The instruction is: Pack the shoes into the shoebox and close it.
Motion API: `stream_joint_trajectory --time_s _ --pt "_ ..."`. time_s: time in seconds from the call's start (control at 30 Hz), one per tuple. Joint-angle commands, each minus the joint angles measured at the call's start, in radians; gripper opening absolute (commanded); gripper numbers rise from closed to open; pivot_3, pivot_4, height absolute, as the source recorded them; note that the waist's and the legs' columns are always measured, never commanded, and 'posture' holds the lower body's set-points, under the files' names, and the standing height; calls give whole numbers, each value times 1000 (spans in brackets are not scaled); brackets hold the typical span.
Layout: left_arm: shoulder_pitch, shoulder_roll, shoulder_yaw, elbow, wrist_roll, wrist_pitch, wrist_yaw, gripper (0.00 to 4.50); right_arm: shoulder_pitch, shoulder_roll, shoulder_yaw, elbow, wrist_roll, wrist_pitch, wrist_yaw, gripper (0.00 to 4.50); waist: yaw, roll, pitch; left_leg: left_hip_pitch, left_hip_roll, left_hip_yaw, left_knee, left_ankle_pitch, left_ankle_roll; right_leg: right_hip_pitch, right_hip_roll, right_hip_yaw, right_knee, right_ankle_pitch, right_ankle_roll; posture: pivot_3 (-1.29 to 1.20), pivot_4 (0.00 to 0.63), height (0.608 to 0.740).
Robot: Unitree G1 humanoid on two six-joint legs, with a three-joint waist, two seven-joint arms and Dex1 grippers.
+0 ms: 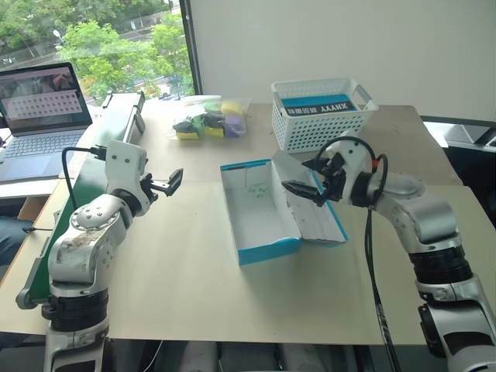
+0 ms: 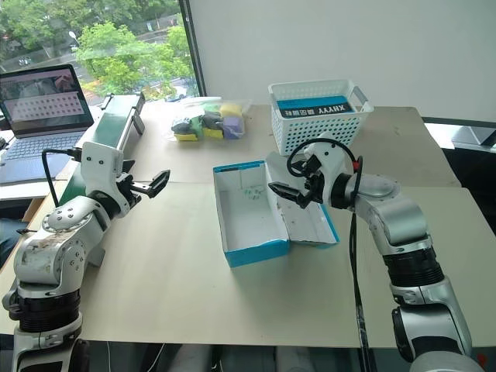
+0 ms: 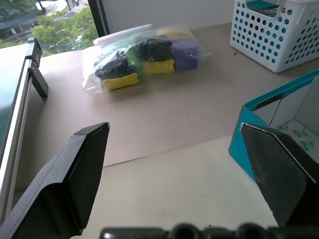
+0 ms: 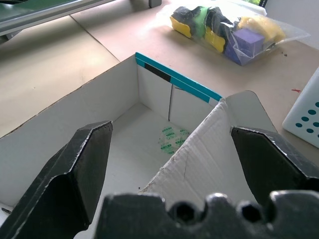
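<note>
The shoebox (image 1: 267, 251), bright blue outside and white inside, lies open and empty at the middle of the table. Its lid (image 1: 322, 221) is folded out flat to the right. My right gripper (image 1: 307, 178) hovers open over the box's right wall and the lid's hinge; the right wrist view looks between its fingers into the white box (image 4: 154, 92). My left gripper (image 1: 172, 183) is open above the bare tabletop, well left of the box and pointing toward it; the left wrist view catches the box's blue corner (image 3: 249, 129). The shoes are out of view.
A white lattice basket (image 1: 322, 112) with a blue-labelled item inside stands behind the box. A clear bag of coloured blocks (image 1: 208, 120) lies at the back centre. A laptop (image 1: 39, 116) and a green frame (image 1: 116, 124) line the left edge.
</note>
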Motion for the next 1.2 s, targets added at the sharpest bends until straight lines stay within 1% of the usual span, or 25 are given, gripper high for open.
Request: stream_joint_trajectory --time_s 0.03,0.23,0.37,0.47,0.63,0.83,0.97,1.2 --pt "-7 15 44 -32 -12 5 3 4500 -26 22 -23 -1 -12 -40 13 4458 -1 0 0 0 0 0 0 0 0 0 0 0 0 0 0 0 150 740" --pt "-27 29 176 21 29 15 111 4500 -98 83 -27 63 -16 -72 60 4458 -13 0 0 1 0 0 0 0 0 -1 0 1 2 0 0 0 150 740" --pt "-34 62 277 79 102 52 236 4500 -141 131 -29 55 38 -49 124 4458 -12 0 0 1 0 0 0 0 0 -1 0 1 2 0 0 0 150 740" --pt "-26 73 352 70 88 78 254 4500 -165 170 -15 32 46 -27 126 4458 -11 -1 0 1 0 0 0 0 0 -1 0 0 2 0 0 0 150 740" --pt "-35 116 370 82 81 90 231 4500 -192 216 12 53 15 -32 125 4458 -2 -2 0 1 0 -1 0 0 -1 -1 0 -1 3 0 0 0 150 740" --pt "-52 118 405 75 64 142 246 4500 -193 240 15 59 12 -33 134 4458 -6 -3 0 1 0 -1 0 0 -1 -1 0 -1 3 0 0 0 150 740" --pt "-61 99 382 72 62 159 252 4500 -174 236 9 39 14 -27 128 4458 -9 -3 0 1 0 -1 0 0 -1 -2 0 -1 3 0 0 0 150 740" --pt "-153 88 298 186 79 96 241 4500 -141 222 -15 -2 13 -13 79 4458 -6 -3 0 1 0 -1 0 0 -1 -1 0 -1 4 0 0 0 150 740"
